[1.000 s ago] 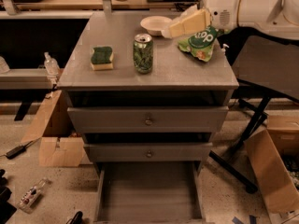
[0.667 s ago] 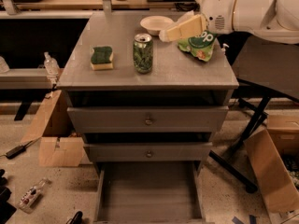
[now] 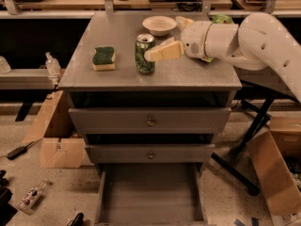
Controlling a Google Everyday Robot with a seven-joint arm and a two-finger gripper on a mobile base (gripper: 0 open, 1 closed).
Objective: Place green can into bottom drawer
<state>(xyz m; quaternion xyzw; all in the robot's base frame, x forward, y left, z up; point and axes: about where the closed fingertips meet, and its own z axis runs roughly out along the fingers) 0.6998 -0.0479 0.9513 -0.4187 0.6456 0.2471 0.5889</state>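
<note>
The green can stands upright on the grey cabinet top, near the middle of its front half. My gripper reaches in from the right on a white arm. Its near cream finger points left and its tip is right beside the can's right side, level with the can's upper half. The other finger shows farther back, so the gripper is open and holds nothing. The bottom drawer is pulled out below, showing a bare grey floor.
A green-and-yellow sponge lies left of the can. A white bowl sits behind it. A green chip bag is mostly hidden behind my arm. Two upper drawers are closed. Cardboard boxes stand left and right.
My arm has swung left and forward across the cabinet top; the gripper has come from over the chip bag to right beside the can. The can has not moved.
</note>
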